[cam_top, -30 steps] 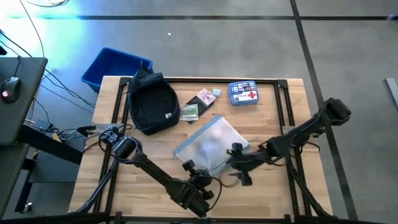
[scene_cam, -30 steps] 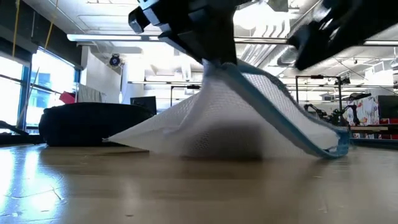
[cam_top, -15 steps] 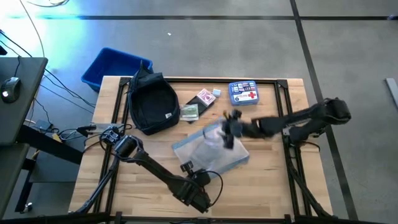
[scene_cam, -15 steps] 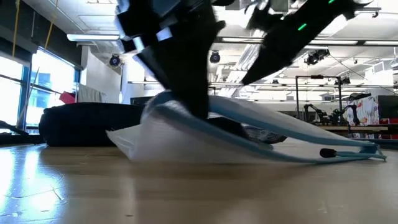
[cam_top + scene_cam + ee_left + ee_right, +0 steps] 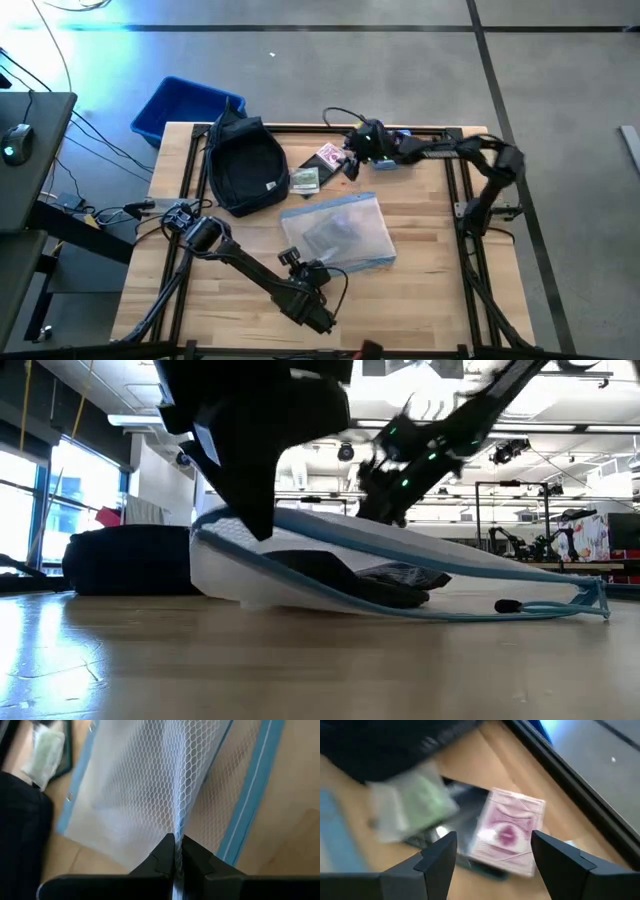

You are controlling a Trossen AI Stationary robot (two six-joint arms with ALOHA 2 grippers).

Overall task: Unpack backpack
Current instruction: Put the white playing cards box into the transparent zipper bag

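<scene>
The dark navy backpack (image 5: 245,165) lies at the table's far left, also seen in the low view (image 5: 130,560). A white mesh pouch with blue trim (image 5: 340,232) lies mid-table, dark things showing inside it (image 5: 370,585). My left gripper (image 5: 295,262) is shut on the pouch at its near left end. My right gripper (image 5: 350,162) hovers open at the far side, its fingers either side of a pink card box (image 5: 507,832) without touching it. A green packet (image 5: 415,805) lies beside that box. My left gripper pinches a raised fold of the pouch's mesh (image 5: 177,827) between its two shut fingers, near the pouch's near left end. The fingers slant down from the near side. That end is drawn up off the table, while the pouch's right end (image 5: 590,600) rests on the wood.
A bright blue bin (image 5: 185,105) stands off the table's far left corner. A blue first-aid tin (image 5: 395,150) lies at the far edge, partly under my right arm. The near right of the tabletop (image 5: 440,290) is bare wood.
My right gripper has swung from the pouch's near side across to the far edge, over the pink card box, staying open. The pouch, tented up a second ago, has sagged flatter; its right end now lies on the table. My left gripper has tipped and shifted slightly left, still shut.
</scene>
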